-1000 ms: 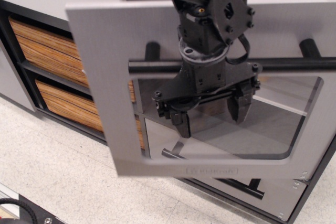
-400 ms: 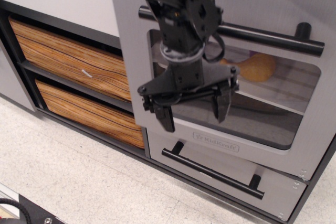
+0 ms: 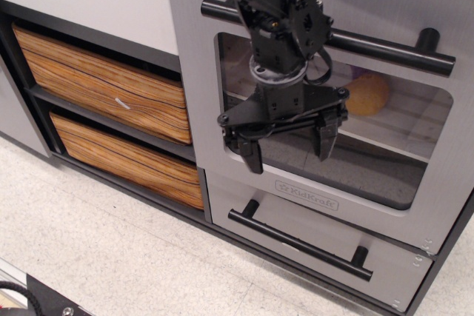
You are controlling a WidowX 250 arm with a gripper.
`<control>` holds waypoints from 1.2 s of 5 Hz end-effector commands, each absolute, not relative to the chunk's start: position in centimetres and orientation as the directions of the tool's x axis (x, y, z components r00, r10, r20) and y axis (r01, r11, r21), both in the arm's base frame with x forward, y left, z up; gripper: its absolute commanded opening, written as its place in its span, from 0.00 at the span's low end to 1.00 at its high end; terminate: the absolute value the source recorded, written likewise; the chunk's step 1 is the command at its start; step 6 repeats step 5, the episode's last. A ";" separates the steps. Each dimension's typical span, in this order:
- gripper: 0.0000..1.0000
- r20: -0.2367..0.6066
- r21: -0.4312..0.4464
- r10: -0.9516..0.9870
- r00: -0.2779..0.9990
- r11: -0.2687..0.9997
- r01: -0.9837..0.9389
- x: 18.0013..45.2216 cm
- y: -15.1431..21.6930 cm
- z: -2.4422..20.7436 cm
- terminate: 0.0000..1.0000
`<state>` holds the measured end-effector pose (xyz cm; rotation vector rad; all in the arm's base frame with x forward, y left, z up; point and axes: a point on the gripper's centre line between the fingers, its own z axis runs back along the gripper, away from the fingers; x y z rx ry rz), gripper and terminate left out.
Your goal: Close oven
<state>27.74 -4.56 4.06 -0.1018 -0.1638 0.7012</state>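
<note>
The oven [image 3: 194, 109] has a large brushed-grey door with a clear rounded window, a thick black bar handle [image 3: 385, 48] and a "KidKraft" mark [image 3: 306, 195]. The door stands upright, flush or nearly flush with the cabinet front. Through the window I see a pale rack and a round tan object [image 3: 368, 94]. My gripper [image 3: 289, 149] is open and empty. It hangs in front of the window's lower left part, fingers pointing down. The arm hides the handle's middle left.
A shallow grey drawer with a thinner black bar handle [image 3: 300, 244] sits under the oven. Two orange-brown wood-grain drawers [image 3: 104, 83] stack to the left. A speckled pale floor [image 3: 111, 249] lies in front. A black object shows at the bottom left corner.
The oven door has swung from partly open up to upright against the cabinet. My gripper moved with it toward the cabinet and stayed open.
</note>
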 end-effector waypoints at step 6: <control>1.00 0.152 -0.198 0.681 0.716 0.731 -0.653 31.2 -3.7 7.0 1.00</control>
